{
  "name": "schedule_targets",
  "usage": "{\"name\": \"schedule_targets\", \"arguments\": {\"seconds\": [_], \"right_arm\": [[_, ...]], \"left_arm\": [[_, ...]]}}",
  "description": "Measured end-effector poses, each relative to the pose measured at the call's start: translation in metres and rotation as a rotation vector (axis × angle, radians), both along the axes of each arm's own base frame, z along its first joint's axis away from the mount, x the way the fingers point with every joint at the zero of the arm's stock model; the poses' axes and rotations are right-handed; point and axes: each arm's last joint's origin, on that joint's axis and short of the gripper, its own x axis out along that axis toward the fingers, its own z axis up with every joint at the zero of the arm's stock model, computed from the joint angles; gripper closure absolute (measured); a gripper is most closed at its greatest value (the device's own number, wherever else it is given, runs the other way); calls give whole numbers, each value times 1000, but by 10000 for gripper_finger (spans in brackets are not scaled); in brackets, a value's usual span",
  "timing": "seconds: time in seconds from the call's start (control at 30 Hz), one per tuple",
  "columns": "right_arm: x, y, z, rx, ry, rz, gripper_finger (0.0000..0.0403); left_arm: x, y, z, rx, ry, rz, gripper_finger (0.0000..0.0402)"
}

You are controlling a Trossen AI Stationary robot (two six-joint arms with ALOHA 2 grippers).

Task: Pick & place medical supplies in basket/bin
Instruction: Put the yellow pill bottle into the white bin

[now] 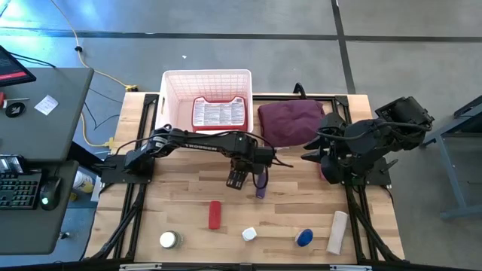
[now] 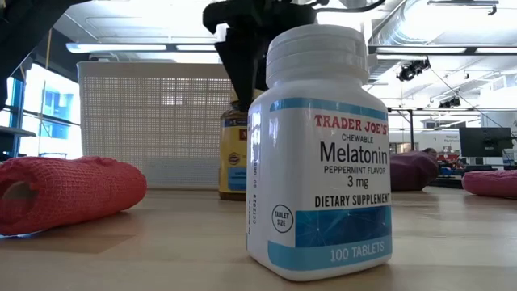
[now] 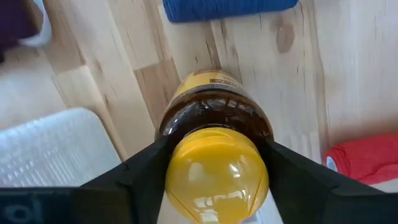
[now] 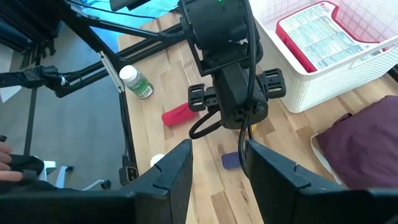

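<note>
An amber bottle with a yellow cap stands with its base on the table's middle, and my left gripper is closing on it from above. A purple cylinder lies right beside it. The white basket at the far edge holds the red first-aid case. A red cylinder, a white melatonin bottle, a blue item and a white cylinder sit near the front edge. My right gripper hangs partly open and high at the right. My left gripper has the bottle's yellow cap between its two fingers, one on each side. The fingers point straight down at it. The bottle is upright, and in the low view its base looks to rest on the table.
A maroon cloth bundle lies to the right of the basket, between the two arms. A small bottle with a white cap stands at the front left. A desk with a keyboard is beyond the table's left edge.
</note>
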Motion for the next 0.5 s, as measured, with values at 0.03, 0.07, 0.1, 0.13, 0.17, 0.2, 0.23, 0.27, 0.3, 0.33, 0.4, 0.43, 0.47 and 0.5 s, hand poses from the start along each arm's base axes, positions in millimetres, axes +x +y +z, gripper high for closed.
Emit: {"name": "schedule_targets", "arguments": {"seconds": [0.03,0.07,0.1,0.13,0.17,0.2,0.23,0.27,0.3,0.33,0.4,0.43,0.47,0.5], "right_arm": [[0,0,0,-1,0,0,263],[0,0,0,-3,-1,-1,263],[0,0,0,-8,-1,1,263],[0,0,0,-10,-2,1,263],[0,0,0,-13,-2,3,263],[0,0,0,-17,-1,7,263],[0,0,0,-22,-2,11,263],[0,0,0,-27,-1,15,263],[0,0,0,-32,-1,20,263],[0,0,0,-36,-1,23,263],[0,0,0,-45,-1,30,263],[0,0,0,-51,-1,35,263],[0,0,0,-55,-1,39,263],[0,0,0,-57,-1,41,263]], "left_arm": [[-1,0,0,0,8,13,142],[-2,0,2,-1,15,26,153],[-4,1,4,-4,21,33,157],[-5,0,5,-5,29,39,157],[-6,0,7,-9,36,48,157],[-6,0,9,-12,34,54,157],[-6,0,11,-13,35,59,157],[-7,-2,14,-13,43,56,157],[-9,-3,18,-11,52,53,157],[-10,-3,23,-11,58,52,157],[-11,-6,33,-18,25,51,157],[-10,-6,37,-22,3,62,157],[-11,-9,42,-37,-17,71,157],[-13,-9,47,-57,-28,80,157]]}}
